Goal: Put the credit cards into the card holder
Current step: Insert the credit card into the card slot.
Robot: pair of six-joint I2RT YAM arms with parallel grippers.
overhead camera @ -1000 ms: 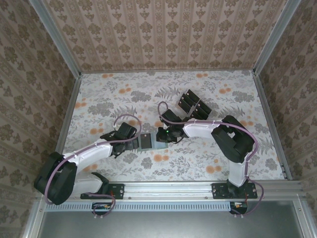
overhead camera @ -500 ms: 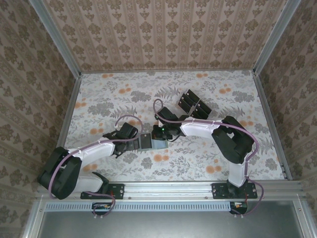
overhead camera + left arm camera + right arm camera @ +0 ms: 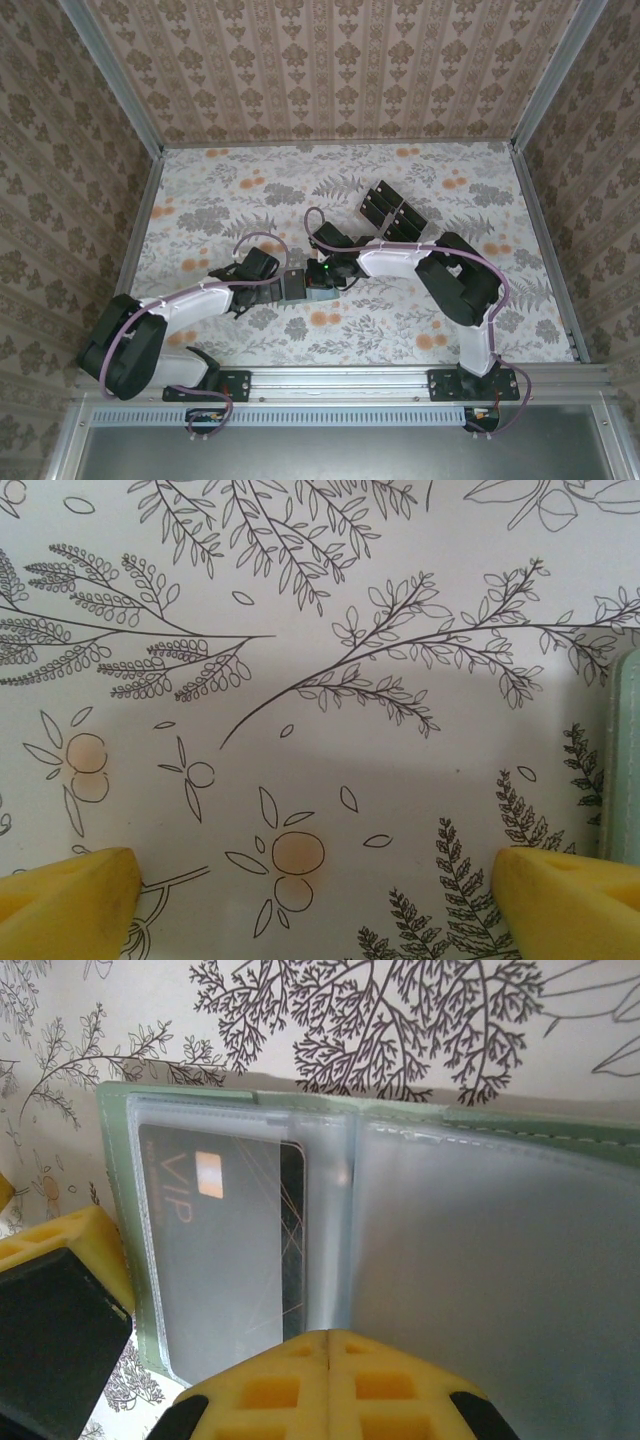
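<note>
Card holder (image 3: 520,1130) lies open on the table (image 3: 230,190) between both grippers, with one black card (image 3: 225,1240) tucked in a clear sleeve. Over it the right gripper (image 3: 330,1360) is nearly closed. Just beside it the left gripper (image 3: 315,890) stands wide apart. More cards (image 3: 390,212) lie near, beyond it.

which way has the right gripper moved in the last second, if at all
Yes, leftward: the right gripper now sits farther from the black rectangular cards lying on the table.

A robot test booth: patterned wallpaper panels (image 3: 330,70) in aluminium framing (image 3: 112,80) around a floral-print table (image 3: 230,190).
</note>
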